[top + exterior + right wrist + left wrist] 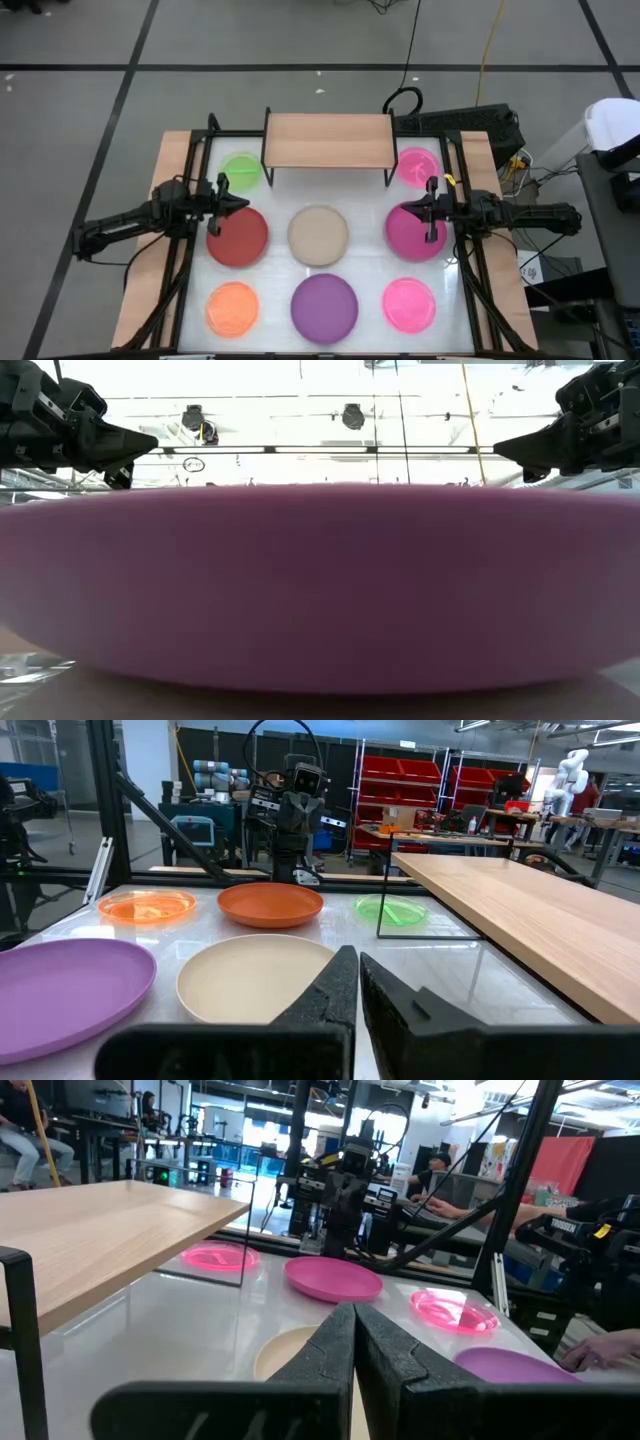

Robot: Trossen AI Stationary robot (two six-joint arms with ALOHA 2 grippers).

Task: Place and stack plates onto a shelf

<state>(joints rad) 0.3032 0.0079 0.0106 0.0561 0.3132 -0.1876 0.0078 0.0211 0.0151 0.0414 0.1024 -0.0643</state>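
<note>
Plates spread in a loose grid across the white tabletop point(365, 262), none yet on the shelf point(328, 139), bare at upper centre of the high view. Green plate point(241, 171) tucked just left of the shelf, clear of its edge; small pink plate point(417, 165) likewise at its right end. Middle row: dark red plate point(238, 238) at left, beige plate point(318, 234) at centre, magenta plate point(413, 232) at right. Bottom row: orange plate point(232, 307), purple plate point(324, 306), bright pink plate point(409, 304). Probably laid out singly so that each rim can be reached without disturbing a neighbour.

Left gripper point(226, 202) at left centre of the high view, hovering over the upper edge of the dark red plate, fingers pressed together, holding nothing. Right gripper point(430, 208) mirrored at right centre, over the upper edge of the magenta plate, fingers likewise together and empty. Both raised clear of the plates in the low view, apparently poised at a start pose. Task judged barely begun: no plate lifted, no stack formed.
</note>
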